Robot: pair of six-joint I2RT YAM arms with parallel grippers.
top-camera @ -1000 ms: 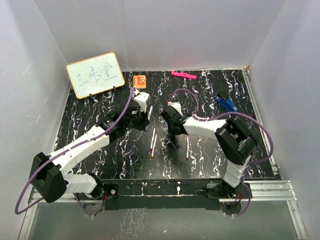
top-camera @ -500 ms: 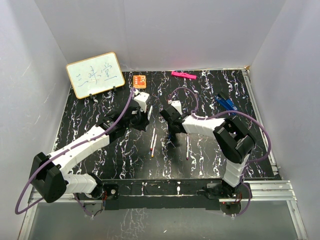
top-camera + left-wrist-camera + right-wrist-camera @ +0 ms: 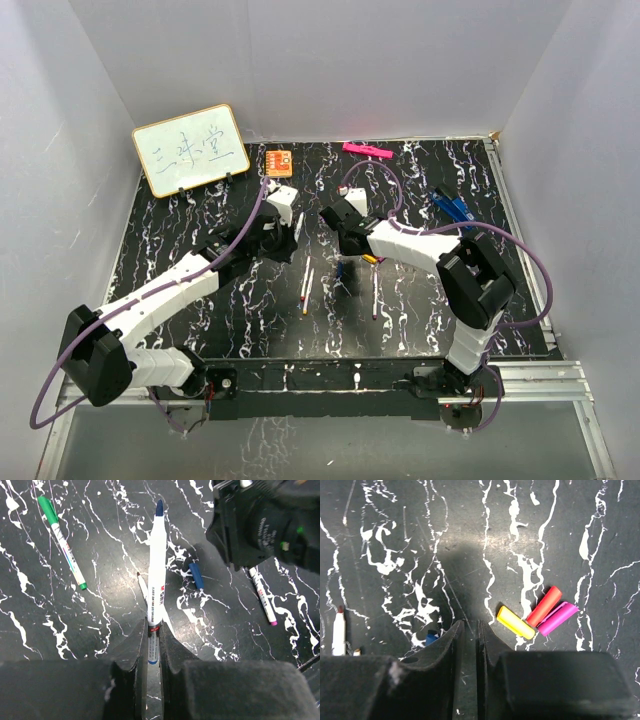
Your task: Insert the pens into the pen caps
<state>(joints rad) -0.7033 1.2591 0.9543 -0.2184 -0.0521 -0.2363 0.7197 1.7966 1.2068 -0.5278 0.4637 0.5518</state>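
Observation:
My left gripper [image 3: 152, 626] is shut on a white pen [image 3: 156, 565] whose bare blue tip points away from me. A blue pen cap [image 3: 196, 576] lies on the table just right of that pen, partly hidden behind the left finger in the right wrist view. My right gripper [image 3: 470, 626] hovers over the table, jaws a narrow slit apart and empty. Yellow [image 3: 515, 622], red [image 3: 544, 606] and purple [image 3: 558, 618] caps lie together to its right. A green-capped pen [image 3: 62, 540] and a purple-tipped pen [image 3: 263, 602] lie on the table.
Two loose pens [image 3: 305, 290] lie mid-table, another [image 3: 375, 292] to their right. A whiteboard [image 3: 190, 149] leans at the back left, beside an orange block [image 3: 279, 162]. A pink bar [image 3: 367, 150] lies at the back, blue items [image 3: 452, 207] on the right. The two grippers stand close together.
My right gripper has drawn back toward the far side and its jaws have parted slightly. The left arm holds still with its pen.

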